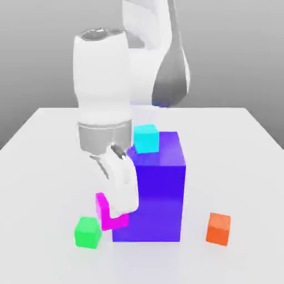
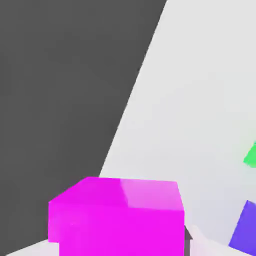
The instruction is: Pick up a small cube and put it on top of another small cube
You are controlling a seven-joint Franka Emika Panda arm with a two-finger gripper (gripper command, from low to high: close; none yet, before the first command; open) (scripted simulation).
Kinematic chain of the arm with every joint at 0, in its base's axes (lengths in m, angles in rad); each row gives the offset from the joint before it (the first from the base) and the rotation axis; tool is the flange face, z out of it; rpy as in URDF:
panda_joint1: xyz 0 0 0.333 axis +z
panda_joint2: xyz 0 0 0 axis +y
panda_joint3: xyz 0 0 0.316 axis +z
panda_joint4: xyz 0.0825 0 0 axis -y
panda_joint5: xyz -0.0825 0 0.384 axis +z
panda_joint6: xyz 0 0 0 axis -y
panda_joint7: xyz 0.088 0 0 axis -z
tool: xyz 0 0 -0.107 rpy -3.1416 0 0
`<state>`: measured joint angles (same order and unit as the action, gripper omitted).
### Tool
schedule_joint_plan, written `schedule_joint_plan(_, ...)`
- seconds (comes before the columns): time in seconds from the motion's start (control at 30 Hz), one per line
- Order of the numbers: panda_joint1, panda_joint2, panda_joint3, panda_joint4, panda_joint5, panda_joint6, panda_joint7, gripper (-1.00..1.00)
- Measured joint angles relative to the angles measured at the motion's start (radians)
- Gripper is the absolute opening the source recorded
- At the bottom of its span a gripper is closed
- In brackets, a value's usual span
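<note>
The pincer (image 1: 117, 213) is pressed together on the magenta cube (image 1: 108, 213), which is held just above the desk (image 1: 244, 166). The grasp is judged done; carrying across and setting down remain. The green cube (image 1: 87, 232) rests on the desk just beside and slightly below the pincer, the blue-violet block (image 1: 158, 194) close behind it. The cyan cube (image 1: 146, 138) on that block and the orange cube (image 1: 218, 228) farther off are shown by the exterior view, while the magenta cube's top face is seen close up in the hand view.

- You have a pale grey table (image 1: 50, 133) carrying everything.
- The green cube (image 1: 87, 232) sits on it near the front, toward the exterior view's left.
- The big blue-violet block (image 1: 155, 194) stands mid-table.
- The orange cube (image 1: 218, 228) rests well apart, on the right.
</note>
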<state>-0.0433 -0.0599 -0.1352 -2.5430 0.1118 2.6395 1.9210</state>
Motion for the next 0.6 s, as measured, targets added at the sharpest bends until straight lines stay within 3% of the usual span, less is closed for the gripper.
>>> schedule_joint_plan(0.17, -0.065, -0.045, -0.032, -0.039, 0.08, -0.005, 0.177, -1.0)
schedule_joint_plan(0.37, -0.133, -0.027, -0.026, -0.185, -0.112, 0.025, 0.424, -1.0)
schedule_joint_plan(0.6, -0.142, -0.029, -0.024, -0.198, -0.142, 0.054, 0.455, -1.0)
